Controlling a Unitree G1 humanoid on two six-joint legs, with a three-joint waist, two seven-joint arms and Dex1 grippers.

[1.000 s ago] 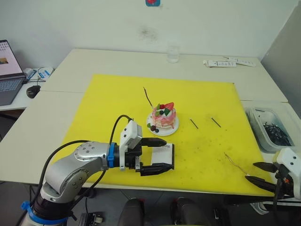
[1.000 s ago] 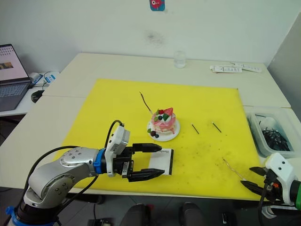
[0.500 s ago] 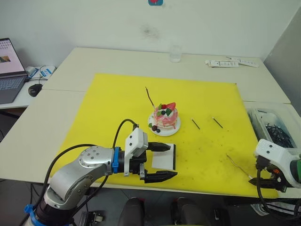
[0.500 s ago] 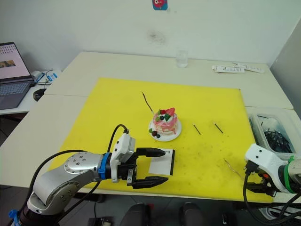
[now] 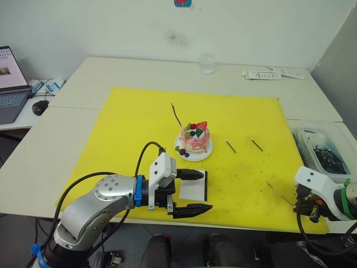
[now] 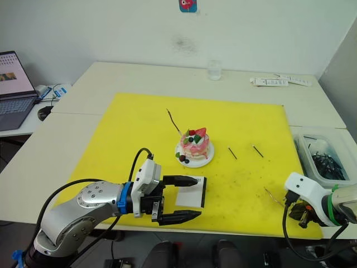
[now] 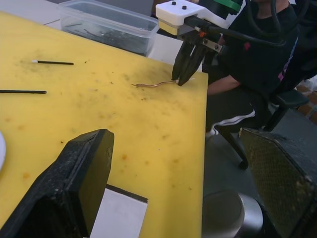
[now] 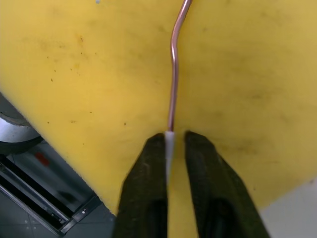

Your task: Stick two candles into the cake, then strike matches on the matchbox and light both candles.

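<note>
The pink cake (image 5: pixel 194 139) sits on its white plate (image 5: pixel 205 153) mid-mat. One thin dark candle (image 5: pixel 176 115) rises tilted at the cake's far left side. The other candle (image 5: pixel 279 192) lies on the mat near the right front edge, and my right gripper (image 8: pixel 173 138) is closing on its pale end (image 8: pixel 170 141). Two short matches (image 5: pixel 230 146) (image 5: pixel 256 145) lie right of the cake. The white matchbox (image 5: pixel 194 188) lies flat in front of the cake, below the wide-open fingers of my left gripper (image 5: pixel 204 191), untouched.
The yellow mat (image 5: pixel 139 123) covers the table's middle. A clear plastic bin (image 5: pixel 319 146) of dark sticks stands off its right edge. At the back are a glass (image 5: pixel 206 64) and white strips (image 5: pixel 273 74). A laptop (image 5: pixel 8 84) and mouse (image 5: pixel 39 108) are far left.
My right gripper lowered slightly at the lying candle's end and is closing on it. The left gripper edged slightly toward the front, staying open above the matchbox.
</note>
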